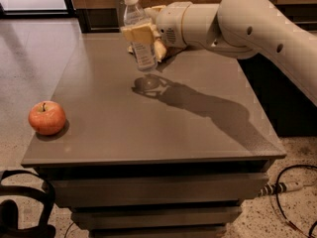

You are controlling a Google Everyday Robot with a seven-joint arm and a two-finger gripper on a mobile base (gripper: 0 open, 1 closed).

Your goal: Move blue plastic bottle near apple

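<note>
The blue plastic bottle (pixel 139 32), clear with a white cap and pale label, hangs slightly tilted in the air above the far middle of the grey table (pixel 198 133). My gripper (pixel 141 33) is shut on its middle, with yellowish fingers on either side, and the cream arm reaches in from the right. The bottle's shadow falls on the table just below it. The apple (pixel 46 117), red-orange with a short stem, sits at the table's front left corner, well apart from the bottle.
The snack bag is mostly hidden behind the gripper at the table's far edge. The table has drawer fronts (pixel 158 192) below. A black cable (pixel 292 192) lies on the floor at the right, and a dark object (pixel 20 207) at the lower left.
</note>
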